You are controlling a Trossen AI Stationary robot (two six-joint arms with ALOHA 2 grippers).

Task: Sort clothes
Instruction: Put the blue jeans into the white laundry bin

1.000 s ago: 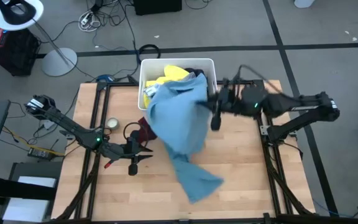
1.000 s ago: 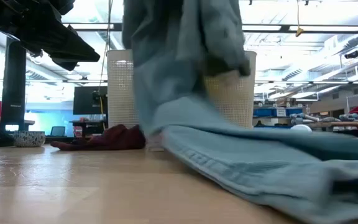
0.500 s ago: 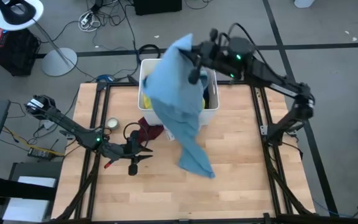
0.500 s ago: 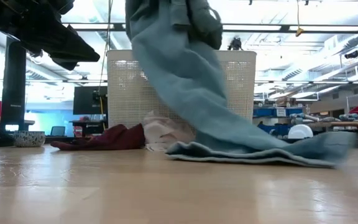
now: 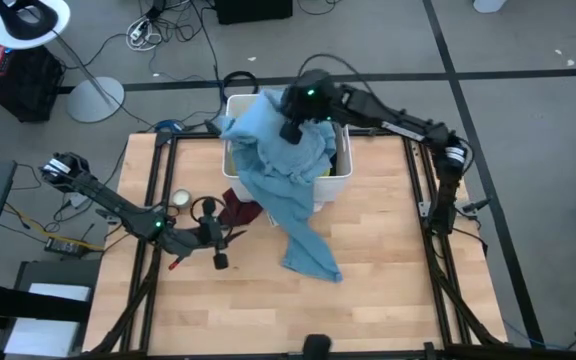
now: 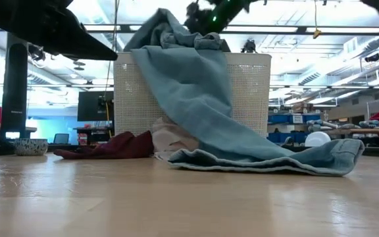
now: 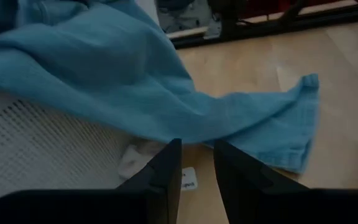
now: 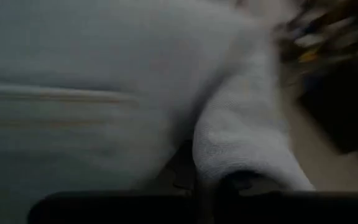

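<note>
Overhead, table-level, two wrist-mounted views

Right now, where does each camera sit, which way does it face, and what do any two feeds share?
High view: overhead, looking straight down; both arms show, right end effector over the white bin.
Low view: tabletop height, looking level at the bin; an arm's underside shows top left.
Left wrist view: on the left arm, facing the bin; its own end effector shows.
Right wrist view: pressed into fabric.
Shared: light blue garment draped from bin to table.
</note>
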